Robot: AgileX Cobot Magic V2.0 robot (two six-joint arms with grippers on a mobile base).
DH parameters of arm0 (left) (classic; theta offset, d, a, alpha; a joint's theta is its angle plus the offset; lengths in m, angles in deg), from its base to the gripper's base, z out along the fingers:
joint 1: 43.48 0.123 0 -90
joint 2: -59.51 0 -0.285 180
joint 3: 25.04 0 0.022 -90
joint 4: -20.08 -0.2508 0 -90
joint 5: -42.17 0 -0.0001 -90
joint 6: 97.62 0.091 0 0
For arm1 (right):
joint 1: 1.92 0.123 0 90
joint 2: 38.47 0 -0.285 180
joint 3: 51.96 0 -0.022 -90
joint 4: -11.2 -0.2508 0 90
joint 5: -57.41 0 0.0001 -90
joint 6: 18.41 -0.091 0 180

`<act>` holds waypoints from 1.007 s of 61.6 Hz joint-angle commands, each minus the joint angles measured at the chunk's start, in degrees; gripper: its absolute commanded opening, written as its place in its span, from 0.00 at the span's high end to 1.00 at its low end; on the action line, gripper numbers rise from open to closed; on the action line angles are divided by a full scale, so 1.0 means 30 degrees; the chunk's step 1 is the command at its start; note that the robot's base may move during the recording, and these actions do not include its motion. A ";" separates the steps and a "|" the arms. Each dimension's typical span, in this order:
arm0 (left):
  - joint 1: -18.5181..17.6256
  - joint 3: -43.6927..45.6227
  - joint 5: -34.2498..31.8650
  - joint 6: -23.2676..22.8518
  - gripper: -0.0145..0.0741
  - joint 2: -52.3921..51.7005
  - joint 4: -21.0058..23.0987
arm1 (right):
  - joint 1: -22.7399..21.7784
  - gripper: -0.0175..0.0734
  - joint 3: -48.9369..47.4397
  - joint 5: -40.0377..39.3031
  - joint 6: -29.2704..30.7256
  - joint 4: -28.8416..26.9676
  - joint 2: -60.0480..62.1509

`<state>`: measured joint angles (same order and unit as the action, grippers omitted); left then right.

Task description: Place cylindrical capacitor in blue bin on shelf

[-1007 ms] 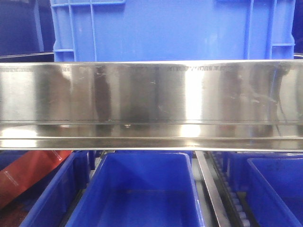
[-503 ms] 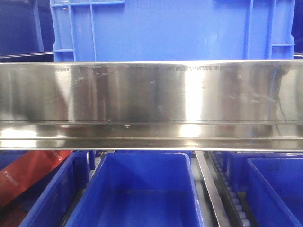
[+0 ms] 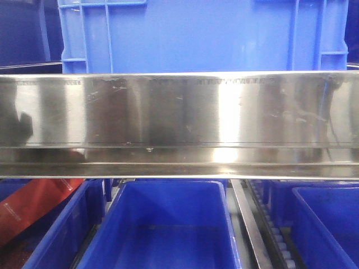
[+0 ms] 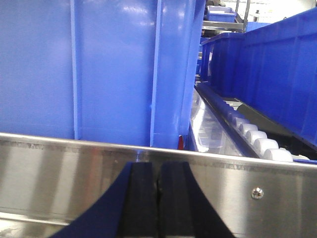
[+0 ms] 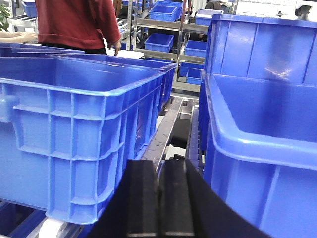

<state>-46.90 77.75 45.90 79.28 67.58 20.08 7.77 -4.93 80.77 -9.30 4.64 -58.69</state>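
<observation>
A broad, scratched stainless-steel rail of the shelf fills the middle of the front-facing view, mirror-bright and streaked with blurred reflections. Above it stands a large ribbed blue plastic crate, its top cut off. Below sit open blue plastic bins; the middle one shows a bare floor. A red sheet lies across the leftmost one.

From the left wrist, the left gripper has its black pads pressed together with nothing between them, just before the shelf rail. A tall blue crate wall rises behind, beside a row of white rollers.

From the right wrist, the right gripper is likewise closed and empty, between a big blue ribbed crate and another blue crate; their floors are hidden. A person in a red top stands beyond.

The cylindrical capacitor shows in no view.
</observation>
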 commanded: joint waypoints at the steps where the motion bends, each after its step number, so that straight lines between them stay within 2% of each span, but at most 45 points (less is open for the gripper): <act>1: 0.0052 0.0000 -0.0611 0.0016 0.96 -0.0095 0.0000 | -0.0099 0.97 0.0048 -0.0400 -0.0065 0.0133 0.0125; 50: 0.0052 0.0000 -0.0611 0.0016 0.96 -0.0095 0.0000 | -0.0099 0.97 0.0085 -0.0398 -0.0065 -0.0011 0.0125; 62: 0.0052 0.0000 -0.0611 0.0016 0.96 -0.0095 0.0000 | -0.1115 0.97 0.1261 -0.1421 -0.0065 0.0157 0.0415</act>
<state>-46.90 77.66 45.31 79.28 67.58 20.08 6.21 -3.05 79.31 -9.30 4.64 -58.16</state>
